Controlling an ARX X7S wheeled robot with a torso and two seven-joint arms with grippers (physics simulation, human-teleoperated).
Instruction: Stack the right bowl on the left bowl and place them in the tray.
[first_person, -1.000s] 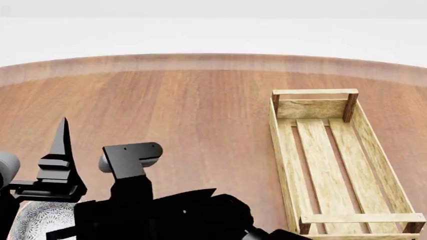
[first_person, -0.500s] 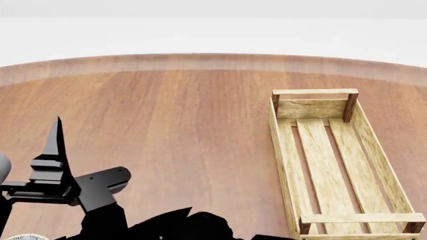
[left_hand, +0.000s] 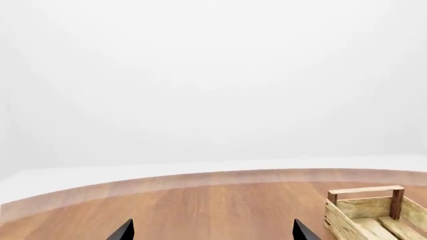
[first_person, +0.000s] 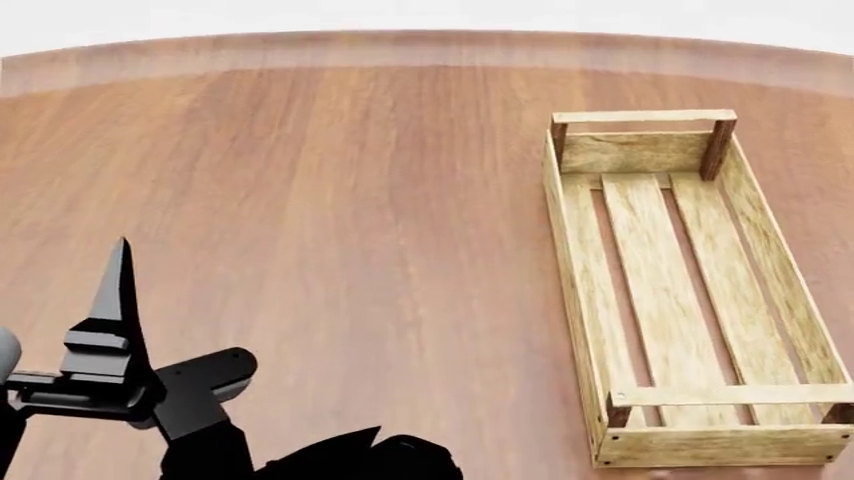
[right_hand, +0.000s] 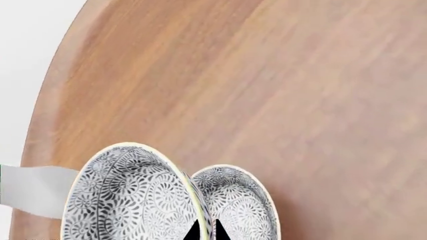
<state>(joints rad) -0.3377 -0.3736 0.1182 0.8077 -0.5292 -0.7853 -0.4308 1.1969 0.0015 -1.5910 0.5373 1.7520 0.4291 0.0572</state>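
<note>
The round wooden table (first_person: 334, 200) fills most of the head view, its curved edge running across the top of the frame. On it, at the right of the frame, lies the one tray (first_person: 681, 290), a long light-wood crate with three slats along its bottom and posts at the corners; nothing is in it. The left wrist view catches only its far end, at the lower right of the frame (left_hand: 373, 212).

At the lower left of the head view stand dark arm parts, with one thin black finger (first_person: 118, 285) pointing up the frame. The left gripper (left_hand: 210, 232) shows in its own wrist view as two black tips far apart at the bottom edge, so it is spread wide and holds nothing.

Two bowls appear only in the right wrist view, both white with a dark floral pattern. The larger-looking bowl (right_hand: 127, 195) sits at the lower left of that frame, the second bowl (right_hand: 237, 202) just right of it, their rims touching or overlapping. The right gripper (right_hand: 205, 232) shows as two dark tips close together at the rim where the bowls meet; whether it clamps that rim I cannot tell.
</note>
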